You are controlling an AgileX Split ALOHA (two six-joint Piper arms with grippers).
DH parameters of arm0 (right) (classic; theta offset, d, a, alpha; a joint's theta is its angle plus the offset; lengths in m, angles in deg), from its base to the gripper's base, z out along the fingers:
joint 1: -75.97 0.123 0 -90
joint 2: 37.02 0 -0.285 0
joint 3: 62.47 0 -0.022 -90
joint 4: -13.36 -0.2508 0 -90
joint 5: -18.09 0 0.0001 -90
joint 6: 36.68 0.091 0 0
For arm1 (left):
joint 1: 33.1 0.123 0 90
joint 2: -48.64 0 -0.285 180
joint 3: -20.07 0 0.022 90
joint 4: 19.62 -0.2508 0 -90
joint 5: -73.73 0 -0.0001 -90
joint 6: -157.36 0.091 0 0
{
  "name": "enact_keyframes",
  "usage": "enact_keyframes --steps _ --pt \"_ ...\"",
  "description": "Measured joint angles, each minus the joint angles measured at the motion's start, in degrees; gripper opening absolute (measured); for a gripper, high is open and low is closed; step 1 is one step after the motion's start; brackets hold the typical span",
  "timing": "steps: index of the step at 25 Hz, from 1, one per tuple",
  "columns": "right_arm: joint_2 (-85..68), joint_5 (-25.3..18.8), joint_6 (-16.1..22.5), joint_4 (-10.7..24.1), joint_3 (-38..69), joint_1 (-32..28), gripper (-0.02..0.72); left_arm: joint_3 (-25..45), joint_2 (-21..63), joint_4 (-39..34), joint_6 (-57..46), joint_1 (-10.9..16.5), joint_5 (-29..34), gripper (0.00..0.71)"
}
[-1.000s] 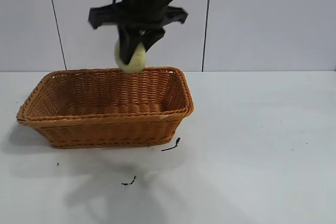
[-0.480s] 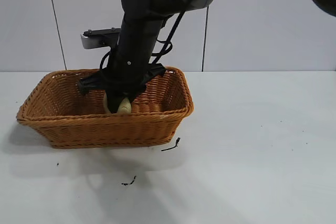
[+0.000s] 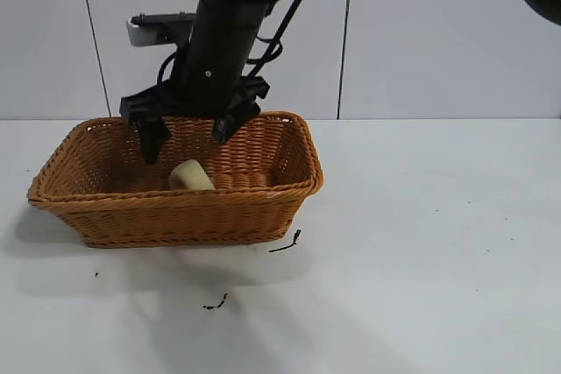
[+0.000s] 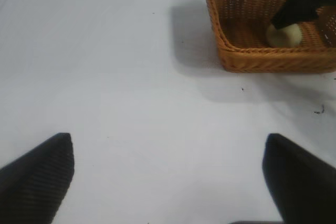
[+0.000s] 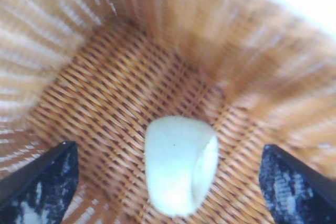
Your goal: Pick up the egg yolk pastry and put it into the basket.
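Note:
The pale yellow egg yolk pastry lies on its side on the floor of the orange-brown wicker basket. It also shows in the right wrist view and in the left wrist view. My right gripper hangs open just above the pastry, inside the basket's rim, with one finger on each side and touching nothing. In the right wrist view the gripper straddles the pastry over the basket floor. My left gripper is open and empty over bare table, far from the basket.
The basket stands on a white table before a grey panelled wall. Small dark scraps lie on the table just in front of the basket.
My right gripper came down into the basket with the pastry, opened and let it go, then rose a little. The pastry now lies on the basket floor.

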Motion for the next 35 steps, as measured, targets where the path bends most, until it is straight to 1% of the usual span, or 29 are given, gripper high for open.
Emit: enact_keyframes --steps 4,9,14,19,24,28,32,35 --pt "0.0 -0.7 0.0 0.0 -1.4 -5.6 0.650 0.0 0.0 0.0 0.0 0.0 0.0 0.696" --pt "0.0 -2.4 0.0 0.2 -1.4 -15.0 0.649 0.0 0.0 0.0 0.0 0.0 0.0 0.696" --pt "0.0 -5.3 -0.1 0.4 -1.4 -23.9 0.649 0.0 0.0 0.0 0.0 0.0 0.0 0.696" --pt "0.0 -7.5 -0.3 0.4 -1.4 -29.7 0.649 0.0 0.0 0.0 0.0 0.0 0.0 0.696" --pt "-0.1 -7.6 -1.3 0.4 -1.4 -33.0 0.648 0.0 0.0 0.0 0.0 0.0 0.0 0.696" --pt "-2.8 -7.7 -1.3 0.4 1.4 -33.3 0.648 0.0 0.0 0.0 0.0 0.0 0.0 0.696" --pt "-8.6 -7.7 -1.3 0.3 8.3 -33.3 0.648 0.0 0.0 0.0 0.0 0.0 0.0 0.696" --pt "-15.3 -7.6 -1.3 0.2 17.5 -33.3 0.648 0.0 0.0 0.0 0.0 0.0 0.0 0.696"
